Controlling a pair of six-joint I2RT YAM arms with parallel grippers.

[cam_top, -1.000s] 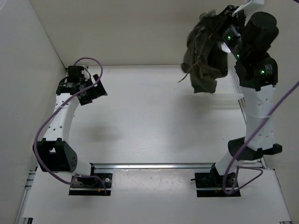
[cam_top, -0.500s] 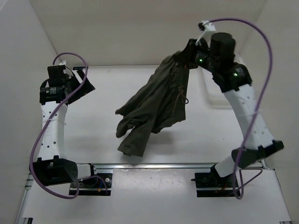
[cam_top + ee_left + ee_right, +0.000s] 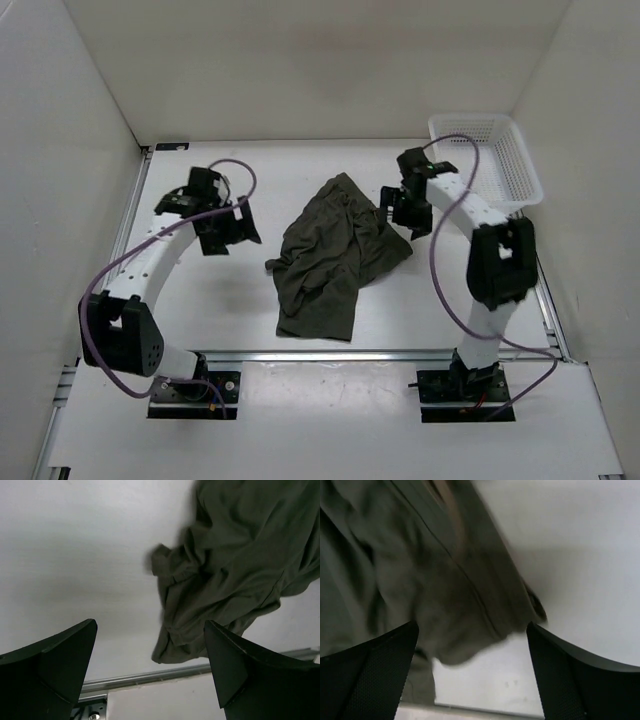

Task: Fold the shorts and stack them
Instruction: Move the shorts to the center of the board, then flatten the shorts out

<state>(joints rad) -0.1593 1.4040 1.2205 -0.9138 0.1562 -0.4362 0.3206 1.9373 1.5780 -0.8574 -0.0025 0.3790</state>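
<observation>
The dark olive-green shorts (image 3: 335,255) lie crumpled on the white table, in the middle. My right gripper (image 3: 397,215) hangs just off their upper right edge, open, with nothing between its fingers. In the right wrist view the shorts (image 3: 425,575) fill the upper left, blurred, below the open jaws. My left gripper (image 3: 232,232) is open too, a short way left of the cloth. The left wrist view shows the shorts (image 3: 235,565) at the upper right, ahead of the wide-spread fingers.
A white mesh basket (image 3: 490,160) stands at the back right corner of the table. White walls close in the left, back and right sides. A metal rail (image 3: 330,355) runs along the near edge.
The right arm swung the shorts down from high at the back right onto the middle of the table and let them go, its jaws opening. The left arm moved in towards the cloth.
</observation>
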